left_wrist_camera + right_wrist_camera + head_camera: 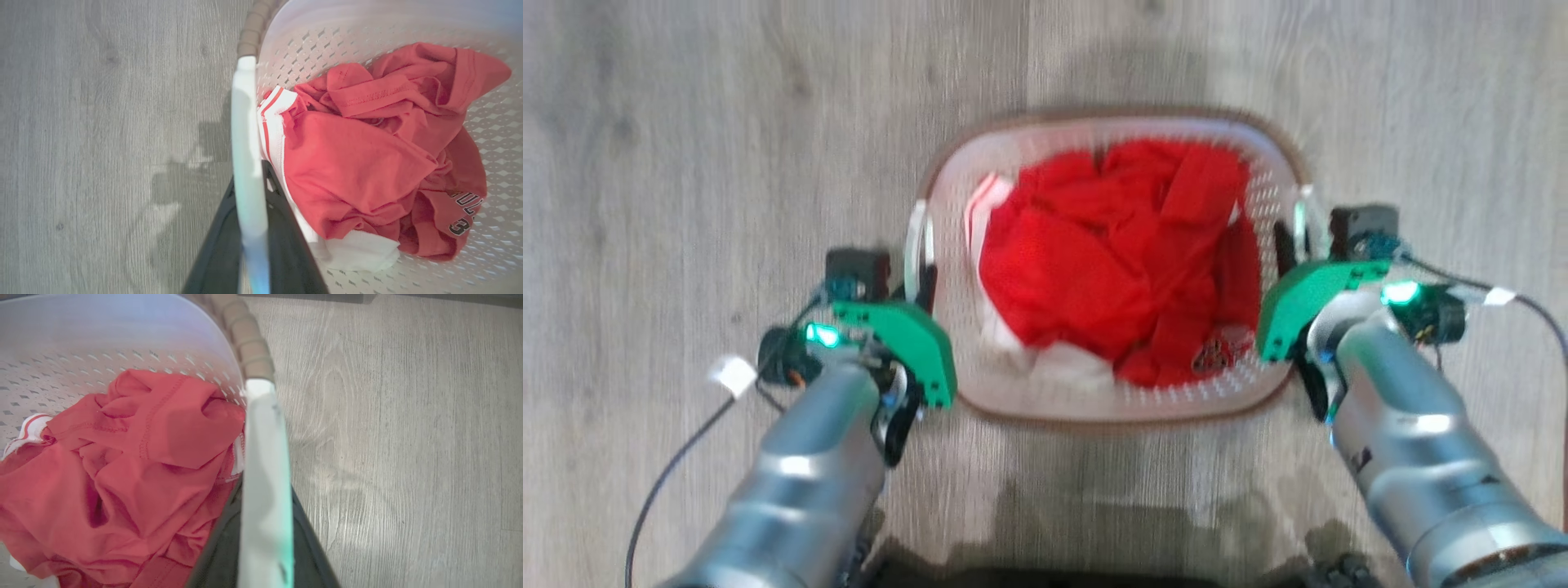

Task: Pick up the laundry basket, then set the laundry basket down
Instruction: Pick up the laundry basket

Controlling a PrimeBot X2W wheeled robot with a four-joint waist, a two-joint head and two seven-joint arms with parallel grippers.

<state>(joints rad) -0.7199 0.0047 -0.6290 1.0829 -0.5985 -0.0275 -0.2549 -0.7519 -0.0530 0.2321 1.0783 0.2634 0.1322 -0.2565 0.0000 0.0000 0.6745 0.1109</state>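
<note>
The laundry basket [1276, 184] is white and perforated with a brown rim, and sits in the middle of the head view. It holds crumpled red clothes [1111, 269] and some white cloth. My left gripper [923, 279] is shut on the basket's left white handle [245, 130], with a dark finger on each side of it [250, 173]. My right gripper [1290, 238] is likewise shut on the right handle [263, 428], which it pinches [265, 486]. I cannot tell whether the basket's bottom touches the floor.
Grey wood-plank floor [686, 147] lies open all around the basket. Thin cables with white tags [734, 376] hang off both wrists. My dark base [1094, 576] shows at the bottom edge, close behind the basket.
</note>
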